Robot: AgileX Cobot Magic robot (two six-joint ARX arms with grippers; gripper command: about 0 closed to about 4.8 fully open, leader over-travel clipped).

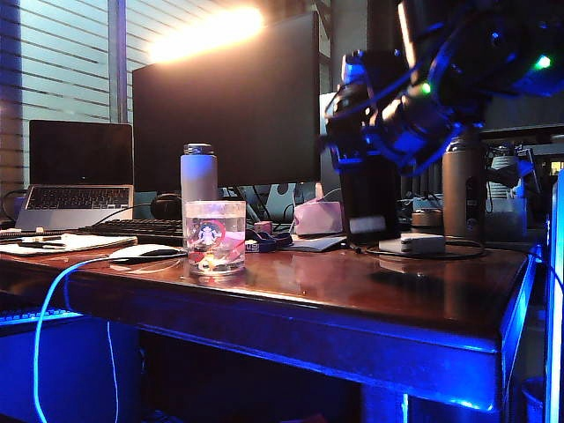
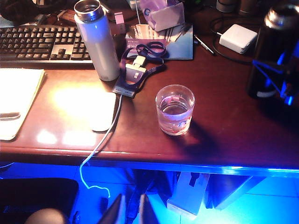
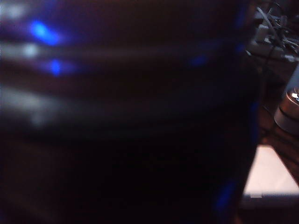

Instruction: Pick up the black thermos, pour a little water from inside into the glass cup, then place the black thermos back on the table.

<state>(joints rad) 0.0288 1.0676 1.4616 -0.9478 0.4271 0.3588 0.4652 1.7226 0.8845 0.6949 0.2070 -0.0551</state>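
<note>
Nearest, the left tool [image 2: 130, 207] hangs off the desk's [image 1: 352, 291] front edge, its fingers almost together and empty. On the desk, towards the left arm's side, stands one cup [image 1: 215, 236], upright, with a shallow layer of water in it. Just beside it lies one mouse [image 1: 145, 253], and behind it stands one white bottle [image 1: 198, 176]. Well apart, on the right arm's side, one thermos [image 1: 370, 198] is held upright just above the desk. The right tool [image 1: 381, 141] is at its upper part; the right wrist view is filled by the dark blurred body, and the fingers clamp it. One charger [image 1: 416, 243] lies just beside the thermos, and one bronze bottle [image 1: 463, 189] stands behind. Farthest are one keyboard [image 2: 42, 44], one laptop [image 1: 79, 172] and one monitor [image 1: 229, 106].

We judge the task to be near its end. The thermos is about to be set down after pouring. The water in the cup fits this reading.
</note>
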